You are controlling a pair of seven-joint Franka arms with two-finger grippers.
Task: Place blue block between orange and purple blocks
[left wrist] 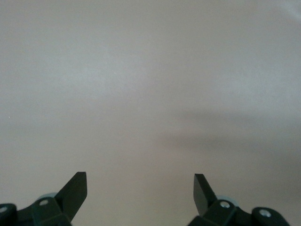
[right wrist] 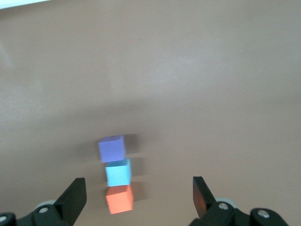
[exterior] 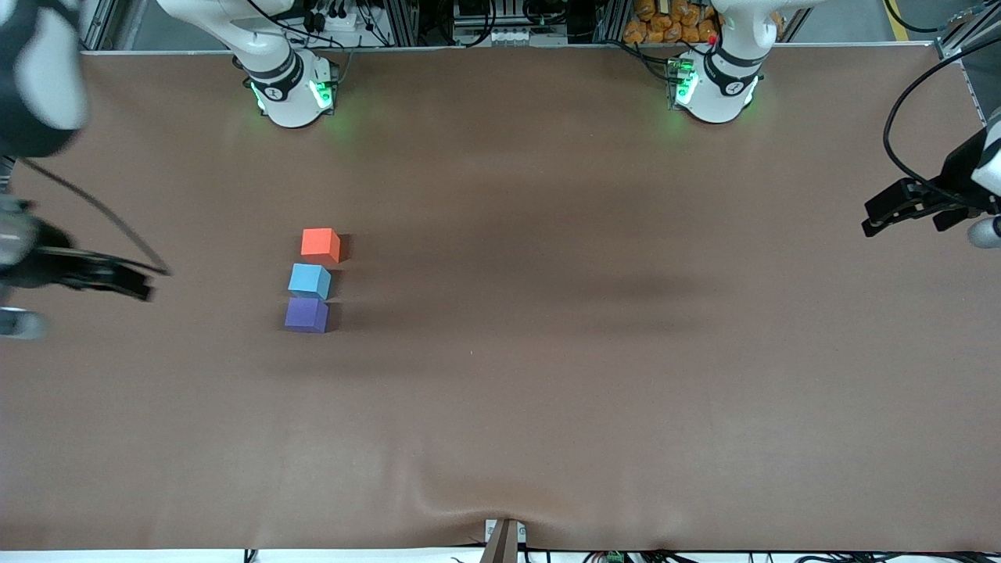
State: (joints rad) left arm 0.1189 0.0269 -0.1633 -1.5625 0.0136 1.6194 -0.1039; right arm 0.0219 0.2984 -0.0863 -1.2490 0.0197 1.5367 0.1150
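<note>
The orange block [exterior: 321, 244], the blue block [exterior: 310, 281] and the purple block [exterior: 306, 315] stand in a short row on the brown table. The blue one is in the middle, close to both. The orange block is farthest from the front camera and the purple nearest. My right gripper [exterior: 137, 283] is open and empty over the right arm's end of the table, apart from the row. The right wrist view shows the purple block [right wrist: 112, 148], the blue block [right wrist: 117, 173] and the orange block [right wrist: 119, 199] ahead of my open right gripper [right wrist: 138, 179]. My left gripper [exterior: 870, 217] is open and empty over the left arm's end of the table. The left wrist view shows this gripper [left wrist: 140, 174] over bare table.
The brown table cover [exterior: 547, 352] has a small wrinkle at its edge nearest the front camera [exterior: 469, 508]. The two arm bases [exterior: 289, 86] [exterior: 715, 82] stand along the edge farthest from the camera. A black cable [exterior: 94, 211] trails from the right arm.
</note>
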